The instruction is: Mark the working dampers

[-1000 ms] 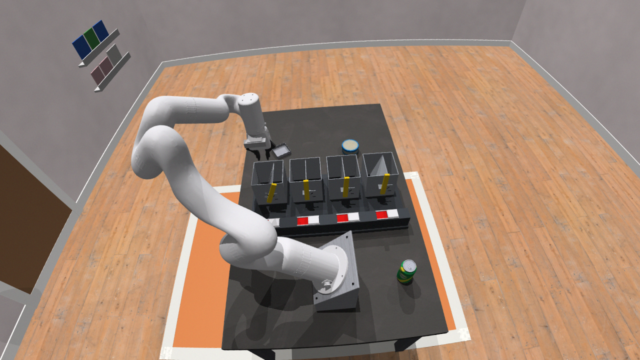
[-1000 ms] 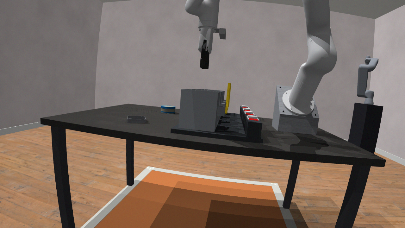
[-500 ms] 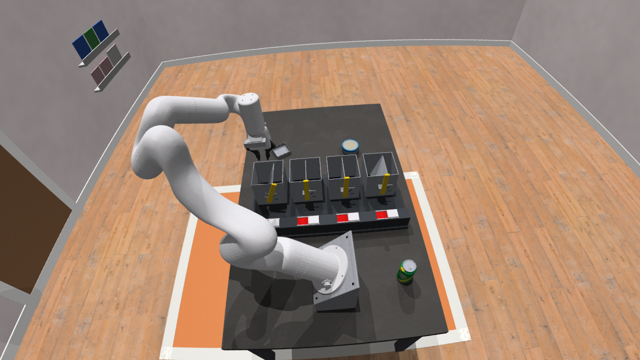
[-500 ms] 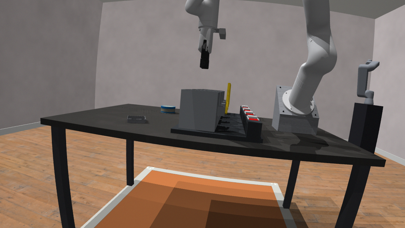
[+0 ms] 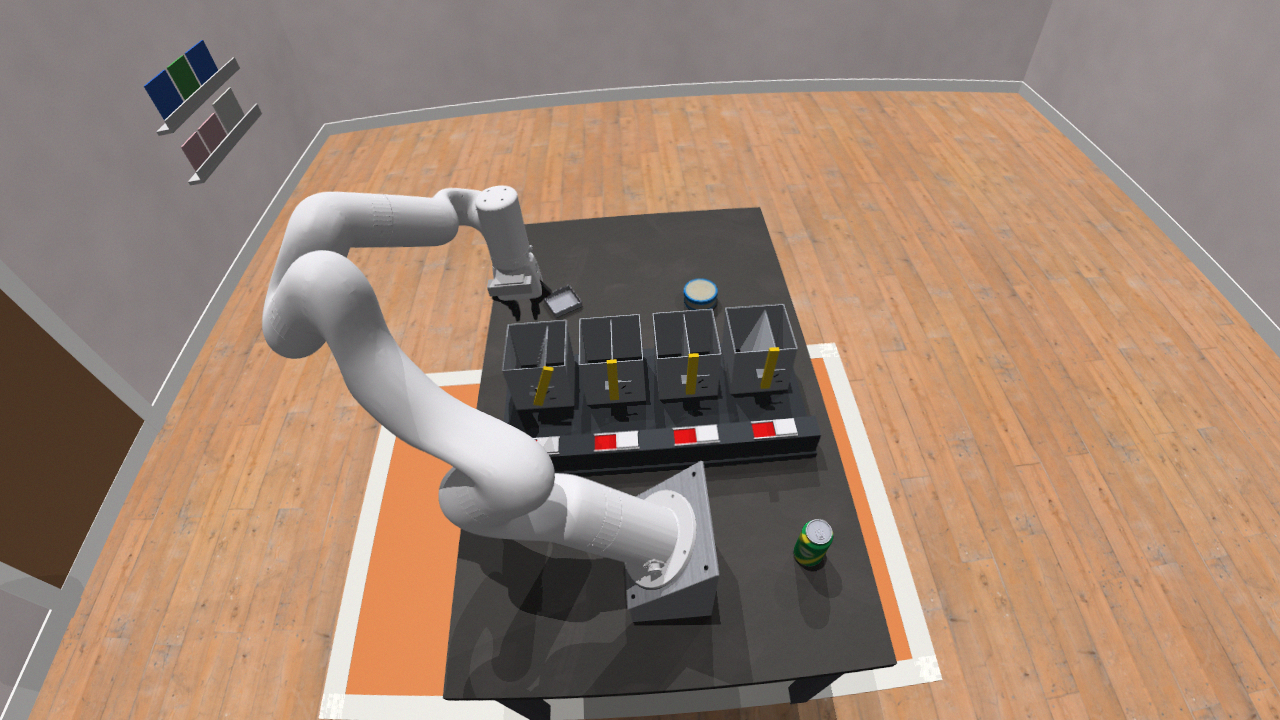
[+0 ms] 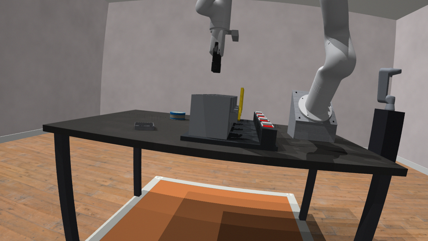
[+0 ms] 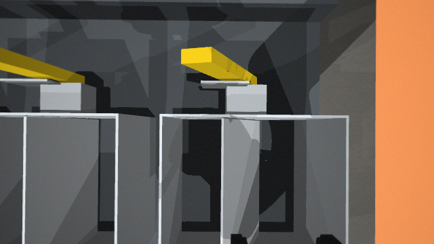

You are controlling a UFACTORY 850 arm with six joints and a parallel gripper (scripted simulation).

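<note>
Four grey open-topped dampers stand in a row on a dark base: the leftmost (image 5: 537, 358), the second (image 5: 611, 349), the third (image 5: 686, 347) and the rightmost (image 5: 760, 340). Each has a yellow lever (image 5: 544, 385) at its front. The three right sliders (image 5: 695, 435) show red beside a white cover. The leftmost slider (image 5: 547, 444) is mostly hidden by my arm. My gripper (image 5: 532, 310) hangs high above the back edge of the leftmost damper, fingers pointing down, partly open and empty. In the wrist view the leftmost damper (image 7: 252, 176) lies below my fingertips.
A small grey tray (image 5: 562, 300) lies just behind the leftmost damper. A blue round tin (image 5: 699, 291) sits behind the third damper. A green can (image 5: 812, 543) stands at the front right. My arm's base block (image 5: 671, 546) stands in front of the sliders.
</note>
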